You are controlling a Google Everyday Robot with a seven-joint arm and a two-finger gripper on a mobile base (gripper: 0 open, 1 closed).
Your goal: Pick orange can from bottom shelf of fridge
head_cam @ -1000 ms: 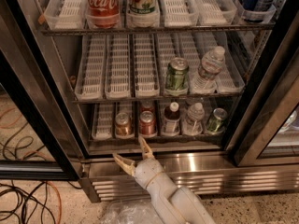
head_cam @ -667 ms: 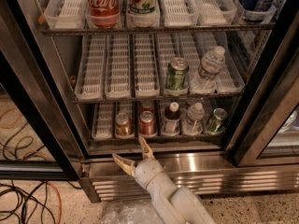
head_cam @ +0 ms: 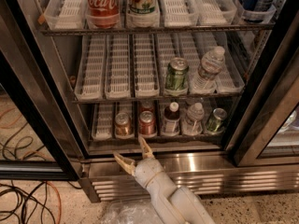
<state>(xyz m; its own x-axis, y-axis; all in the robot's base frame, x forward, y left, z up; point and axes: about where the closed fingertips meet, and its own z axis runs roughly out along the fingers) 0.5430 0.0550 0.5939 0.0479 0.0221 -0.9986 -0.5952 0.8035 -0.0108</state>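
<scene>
A crumpled sheet of clear plastic [head_cam: 126,213] lies nearest, on the speckled floor at 6 o'clock. A tangle of black and orange cables [head_cam: 28,197] sprawls at 8 o'clock. The pale grey jointed robot arm [head_cam: 175,202] rises from 5 o'clock. At its end the two-finger gripper with tan fingertips [head_cam: 128,146] hovers in front of the shiny stainless steel base with grille [head_cam: 233,174] of the large black-framed glass-door fridge [head_cam: 32,111]. Its jaws are spread wide in a V and grasp nothing.

Just beyond is the bottom shelf [head_cam: 103,122], the lowest wire rack with white slotted lane trays. The small orange can with copper body and silver top rim [head_cam: 123,124] stands there at 12 o'clock from the gripper, apart from it. Only the fridge's low front sill lies between them. At the can's 3 o'clock, just beside it, stands a redder drink can [head_cam: 147,123]. Next come a dark bottle with a white cap [head_cam: 171,119], a clear plastic water bottle [head_cam: 192,119] and a tilted green can [head_cam: 216,120].

Farther up, the middle rack holds an upright green can [head_cam: 176,73] and a second clear water bottle [head_cam: 208,71]. A red Coca-Cola container [head_cam: 101,3] sits on the top rack at 11 o'clock.

Compared with a moment earlier, the gripper, arm and drinks sit where they were, and the jaws have the same spread.

The orange can is upright, its long axis vertical and its silver top facing up. Which way its pull tab turns cannot be told.
</scene>
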